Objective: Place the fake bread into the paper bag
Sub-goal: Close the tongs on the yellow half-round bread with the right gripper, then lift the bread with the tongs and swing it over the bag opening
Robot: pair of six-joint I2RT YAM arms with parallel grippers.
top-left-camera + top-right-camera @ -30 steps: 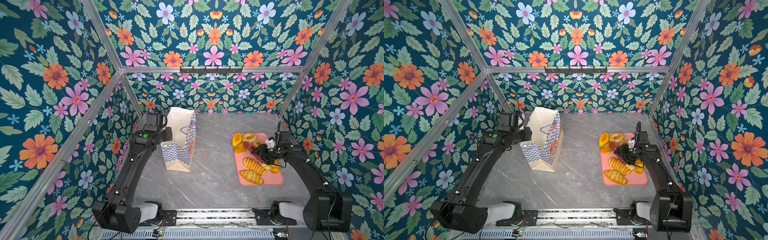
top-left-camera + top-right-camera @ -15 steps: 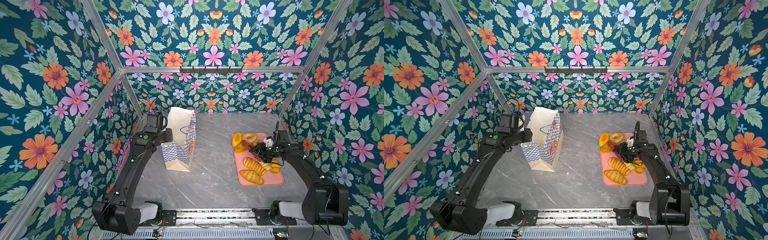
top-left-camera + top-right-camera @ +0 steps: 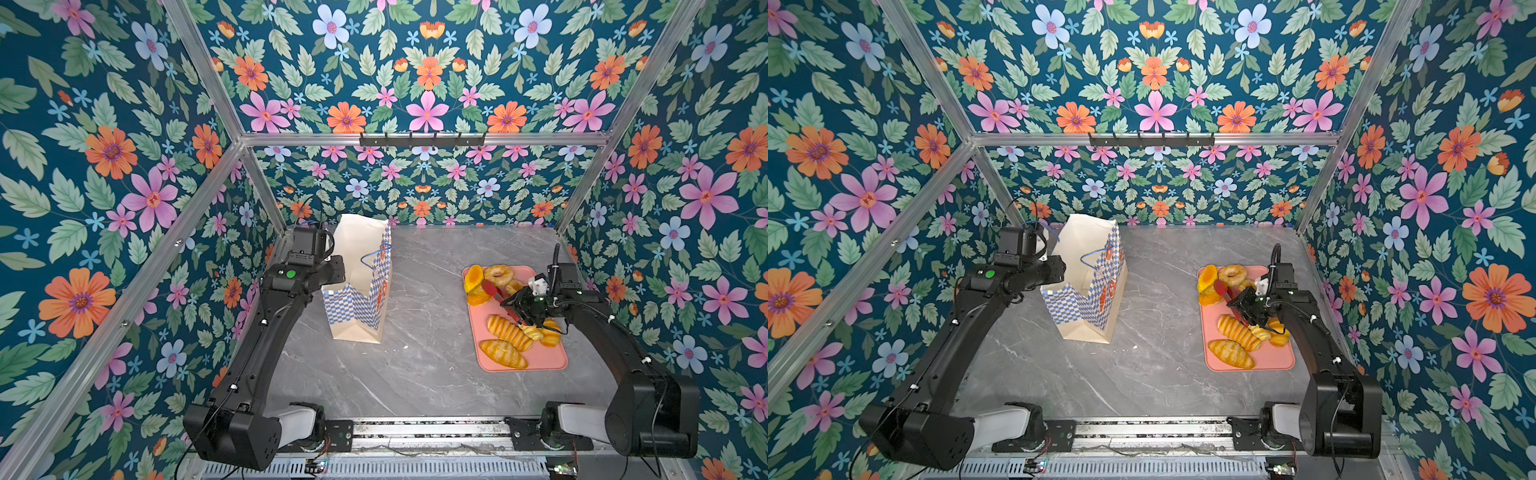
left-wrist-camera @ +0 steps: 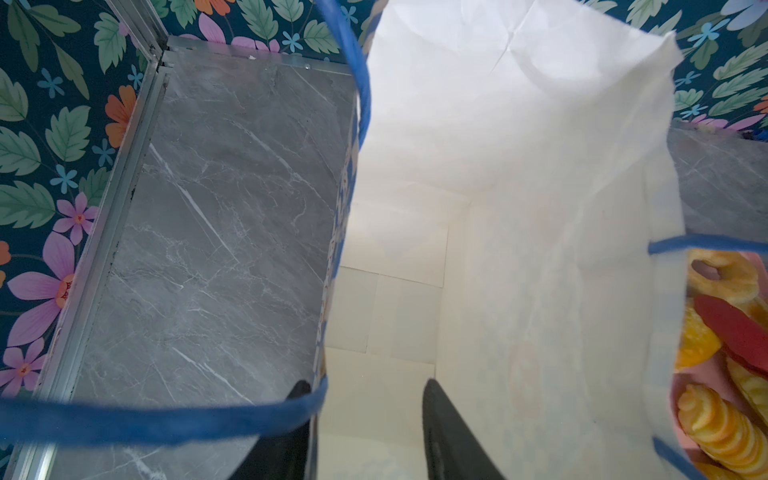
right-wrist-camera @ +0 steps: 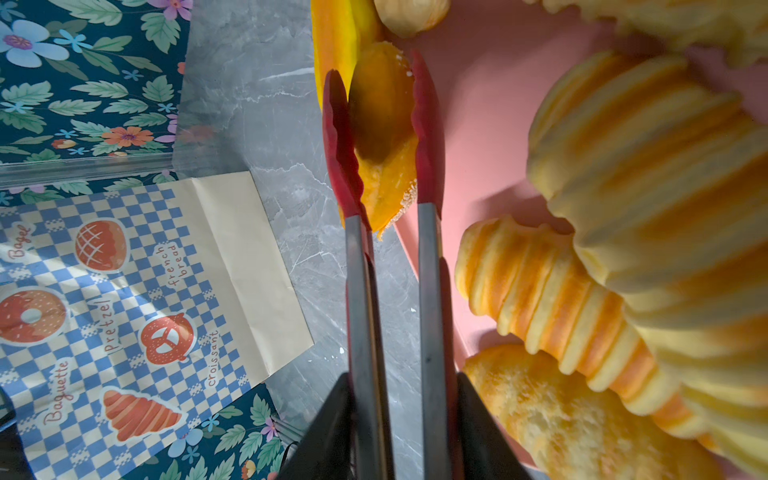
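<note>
Right wrist view: my right gripper [image 5: 399,415] squeezes the tongs [image 5: 430,291], whose red tips pinch an orange bun [image 5: 382,124] at the edge of the pink tray [image 5: 498,104]. My left gripper [image 4: 365,424] straddles the paper bag [image 4: 519,166] wall, jaws apart.

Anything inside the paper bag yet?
Nothing that shows: the left wrist view looks down into the paper bag onto bare white walls and a folded bottom. One finger of the left gripper reaches in at the rim, covering the bottom beneath it.
</note>
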